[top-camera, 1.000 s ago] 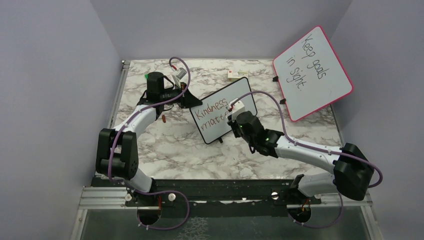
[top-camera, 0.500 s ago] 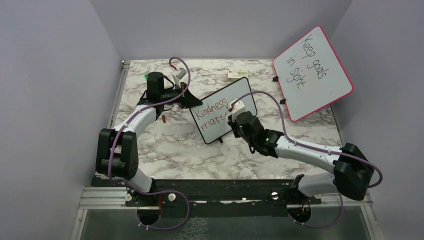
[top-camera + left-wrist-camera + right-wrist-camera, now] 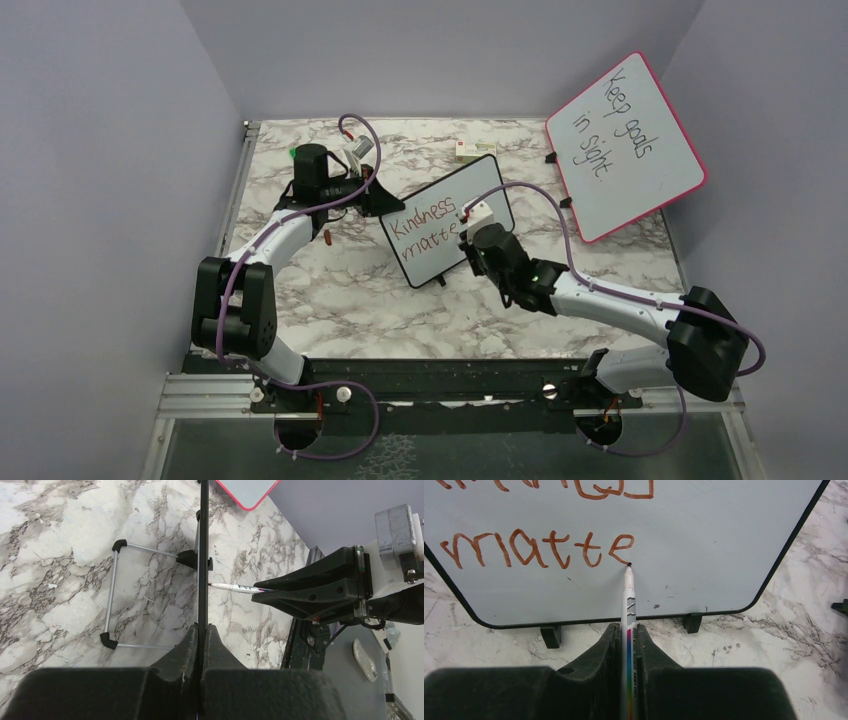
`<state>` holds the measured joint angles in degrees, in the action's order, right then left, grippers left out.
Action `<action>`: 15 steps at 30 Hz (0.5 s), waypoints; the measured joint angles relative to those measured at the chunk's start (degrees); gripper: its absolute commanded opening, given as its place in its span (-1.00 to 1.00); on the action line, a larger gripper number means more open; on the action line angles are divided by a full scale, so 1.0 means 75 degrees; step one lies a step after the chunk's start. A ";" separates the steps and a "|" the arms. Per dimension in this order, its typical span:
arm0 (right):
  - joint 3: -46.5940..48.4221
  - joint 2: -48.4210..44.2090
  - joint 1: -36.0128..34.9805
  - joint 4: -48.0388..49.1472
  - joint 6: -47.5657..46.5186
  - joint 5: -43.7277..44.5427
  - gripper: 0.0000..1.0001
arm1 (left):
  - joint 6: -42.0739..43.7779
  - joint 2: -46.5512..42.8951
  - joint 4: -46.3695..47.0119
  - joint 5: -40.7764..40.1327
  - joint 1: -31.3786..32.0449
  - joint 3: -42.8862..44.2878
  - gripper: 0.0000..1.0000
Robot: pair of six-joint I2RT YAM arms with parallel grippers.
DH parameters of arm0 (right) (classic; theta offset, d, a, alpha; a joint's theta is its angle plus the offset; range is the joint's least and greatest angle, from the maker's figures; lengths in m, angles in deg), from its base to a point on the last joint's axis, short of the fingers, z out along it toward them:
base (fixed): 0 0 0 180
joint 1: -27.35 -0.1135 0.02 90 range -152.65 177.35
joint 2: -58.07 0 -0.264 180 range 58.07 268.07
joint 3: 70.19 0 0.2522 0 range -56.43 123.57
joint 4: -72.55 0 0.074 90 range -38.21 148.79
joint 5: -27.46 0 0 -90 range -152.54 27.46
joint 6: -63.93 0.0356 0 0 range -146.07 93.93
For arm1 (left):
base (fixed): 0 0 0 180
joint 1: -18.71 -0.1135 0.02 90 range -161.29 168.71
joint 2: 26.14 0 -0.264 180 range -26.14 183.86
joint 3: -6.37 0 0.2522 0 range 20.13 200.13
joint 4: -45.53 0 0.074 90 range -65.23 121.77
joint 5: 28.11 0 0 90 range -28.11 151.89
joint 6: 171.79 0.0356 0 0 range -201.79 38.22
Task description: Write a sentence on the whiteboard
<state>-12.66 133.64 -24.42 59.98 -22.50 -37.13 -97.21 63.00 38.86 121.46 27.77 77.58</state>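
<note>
The whiteboard (image 3: 430,215) stands mid-table on the table (image 3: 330,290), btwn the two arms, propped on its wire stand (image 3: 112,600). The left gripper (image 3: 201,627) is clamped tight on the board's edge, seen edge-on in the left wrist view, i.e. it steadies the board & does no writing. The right gripper (image 3: 628,630) is closed on the marker (image 3: 629,605), whose barrel runs straight out btwn the fingers. Its tip touches the white face just below & right of the last "e". The sentence (image 3: 539,547) reads "Kindness" on line 1 & "matte" on line 2, so nearly finished, w/ only "rs" not yet done. Key relation for the next stroke: the marker's long axis points into the board face, while the line of writing runs crosswise to it, left to right in the right wrist view, w/ bare white to the right of the tip. So I judge the next move is a short lift & a sidestep right along that line to start the "r"; only the right arm is placed for it. Risk: too much push vs the left grip could rock the board. The pink-framed board (image 3: 625,145) at back right is well apart.
</note>
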 measured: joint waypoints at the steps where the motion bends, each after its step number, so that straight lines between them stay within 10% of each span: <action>1: -0.0020 -0.0009 0.0015 0.0000 0.0000 0.0032 -0.99 | 0.0000 0.0000 0.0000 0.0000 0.0000 0.0000 -1.00; 15: -0.0105 -0.0254 0.0117 0.0318 -0.0032 0.0119 -0.99 | 0.0000 0.0000 0.0003 0.0003 0.0000 0.0000 -1.00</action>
<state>-13.45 131.74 -23.55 62.37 -22.74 -36.24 -97.21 63.00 38.88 121.48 27.77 77.58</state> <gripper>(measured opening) 0.165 0.019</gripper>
